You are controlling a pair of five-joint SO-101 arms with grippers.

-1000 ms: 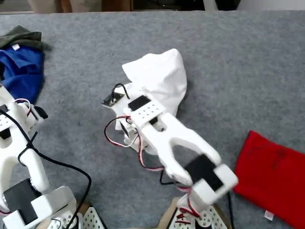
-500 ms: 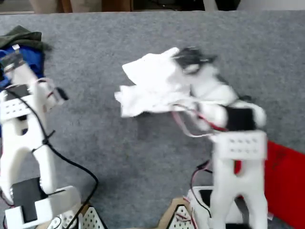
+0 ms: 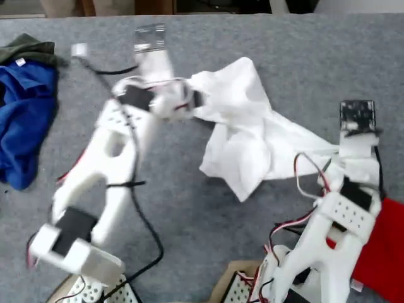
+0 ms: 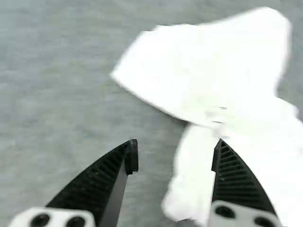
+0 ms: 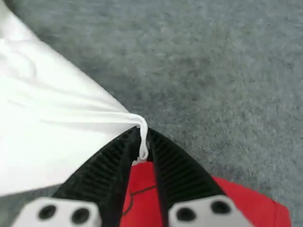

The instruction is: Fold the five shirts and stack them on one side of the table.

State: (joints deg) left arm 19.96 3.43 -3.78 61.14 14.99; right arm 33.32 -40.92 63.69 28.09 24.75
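Observation:
A white shirt point(image 3: 252, 136) lies stretched across the middle of the grey table. My right gripper point(image 3: 348, 153) is at its right end, shut on a thin fold of the hem point(image 5: 142, 142), and hangs above the folded red shirt point(image 5: 246, 208). My left gripper point(image 4: 175, 156) is open well above the table at the white shirt's point(image 4: 213, 71) far-left edge, one finger point(image 4: 227, 175) over cloth and the other over bare table. In the high view the left gripper point(image 3: 199, 100) sits beside that edge. A crumpled blue shirt point(image 3: 25, 107) and a dark green shirt point(image 3: 28, 45) lie at the far left.
The red shirt point(image 3: 386, 252) lies folded at the near right corner, partly under the right arm. The grey table point(image 3: 315, 57) has free room at the back right and in the front middle. Both arm bases stand at the near edge.
The right arm has swung from the centre to the right, dragging the white shirt out by its hem. The left arm has moved from the near left to the shirt's far-left edge.

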